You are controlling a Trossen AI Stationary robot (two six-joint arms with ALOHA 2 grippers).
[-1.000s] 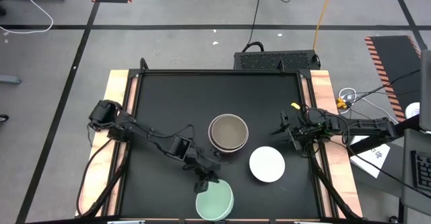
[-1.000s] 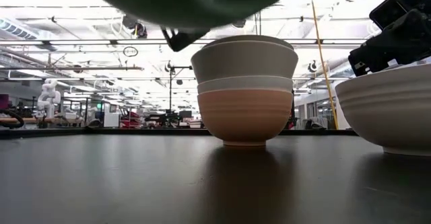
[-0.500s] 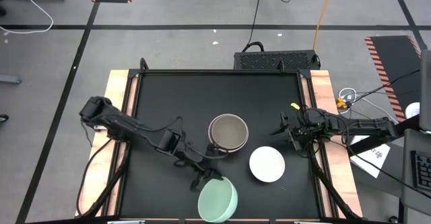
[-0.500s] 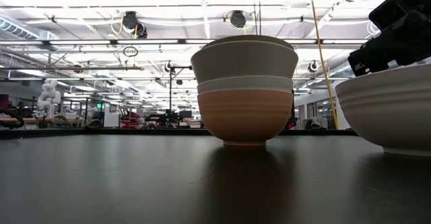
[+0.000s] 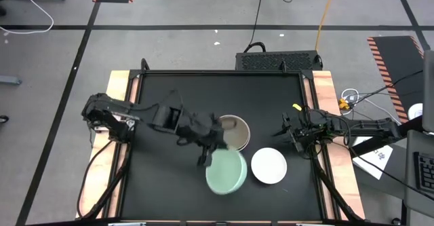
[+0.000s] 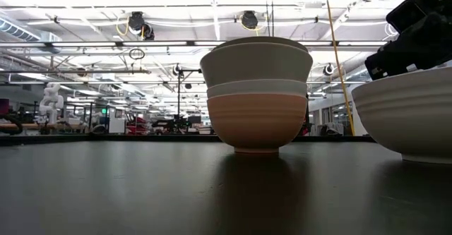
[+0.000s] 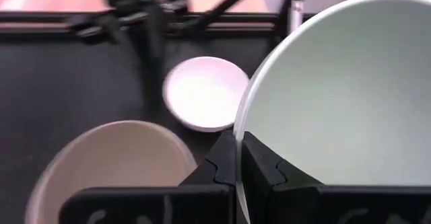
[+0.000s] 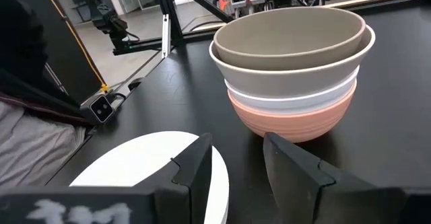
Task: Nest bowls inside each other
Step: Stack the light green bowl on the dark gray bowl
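**Mint bowl carried toward the stack**

Table (image 5: 156,117): black. Stack (image 5: 230,132) at centre: beige-grey over white over salmon. Mint green bowl (image 5: 226,172), lifted from the near edge, now overlaps it, rim pinched by the closed left claw (image 5: 209,151). White bowl (image 5: 269,165) beside; right claw (image 5: 285,132) waits, parted, empty.

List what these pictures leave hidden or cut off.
- Stack of bowls, high view: the left arm and the mint green bowl cover one side; the lower bowls' colours show only from the side.
- Mint green bowl, low view: out of frame.
- White bowl, low view: cut off by the picture's edge.
- Left gripper, left wrist view: the finger bases run past the edge.
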